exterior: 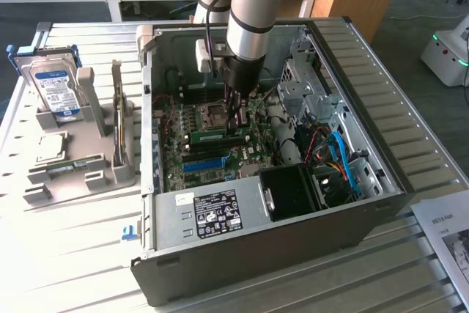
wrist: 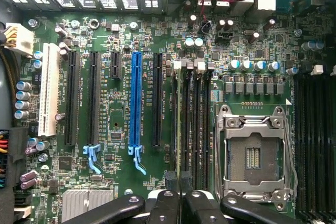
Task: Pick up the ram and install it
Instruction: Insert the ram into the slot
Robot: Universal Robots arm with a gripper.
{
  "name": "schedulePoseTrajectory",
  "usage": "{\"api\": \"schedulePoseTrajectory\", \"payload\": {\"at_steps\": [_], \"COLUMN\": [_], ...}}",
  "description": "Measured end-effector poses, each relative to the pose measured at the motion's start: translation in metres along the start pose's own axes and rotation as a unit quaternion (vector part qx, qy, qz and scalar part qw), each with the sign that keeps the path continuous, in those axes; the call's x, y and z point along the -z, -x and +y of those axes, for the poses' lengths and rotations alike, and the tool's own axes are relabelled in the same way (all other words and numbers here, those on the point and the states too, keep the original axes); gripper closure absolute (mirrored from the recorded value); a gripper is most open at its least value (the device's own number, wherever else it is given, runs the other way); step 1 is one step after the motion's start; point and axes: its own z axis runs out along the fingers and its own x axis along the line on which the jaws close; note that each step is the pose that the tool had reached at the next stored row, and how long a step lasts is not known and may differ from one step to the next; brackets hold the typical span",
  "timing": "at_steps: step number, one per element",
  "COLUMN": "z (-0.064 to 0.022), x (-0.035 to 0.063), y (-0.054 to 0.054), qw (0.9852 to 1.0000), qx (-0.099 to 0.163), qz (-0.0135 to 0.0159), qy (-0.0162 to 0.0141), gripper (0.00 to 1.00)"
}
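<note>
Inside the open computer case (exterior: pixel 381 181), the arm (exterior: pixel 253 5) reaches straight down over the motherboard (exterior: pixel 179 155). The jaws are clenched almost together. In the exterior view their dark tips come down onto the top edge of the ram (exterior: pixel 214 135), pinching it. The ram stands on its long edge across the board, at about 6 o'clock from the CPU socket (exterior: pixel 212 113) and just beside it. It sits at 12 o'clock from the blue expansion slot (exterior: pixel 204 164). I cannot tell whether the ram is fully seated in its slot.

From the wrist view, the two black tips nearly touch over a bank of dark memory slots (wrist: pixel 191 124). The metal-framed socket (wrist: pixel 254 156) lies just beside those slots, with the blue slot (wrist: pixel 136 98) and a white slot (wrist: pixel 48 98) further off on the other side.

With the case as the dial's centre in the exterior view, a grey holder (exterior: pixel 88 181) sits on the slatted tabletop (exterior: pixel 73 254) at 9 o'clock. Another green stick (exterior: pixel 117 119) stands upright in it. A blue-labelled hard drive (exterior: pixel 55 86) leans in the holder at about 10 o'clock. A printed sheet (exterior: pixel 447 232) lies at 4 o'clock. Blue cables (exterior: pixel 344 159) run inside the case at its 3 o'clock side.
</note>
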Motion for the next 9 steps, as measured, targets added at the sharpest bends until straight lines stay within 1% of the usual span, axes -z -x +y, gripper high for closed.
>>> {"api": "schedulePoseTrajectory", "payload": {"at_steps": [4, 9], "z": [0.0000, 0.0006], "x": [-0.0001, -0.0002], "y": [0.0000, -0.0007], "qw": [1.0000, 1.0000], "qx": [0.000, 0.000], "qz": [0.0001, -0.0008], "qy": [-0.0001, -0.0003], "gripper": [0.88, 0.88]}}
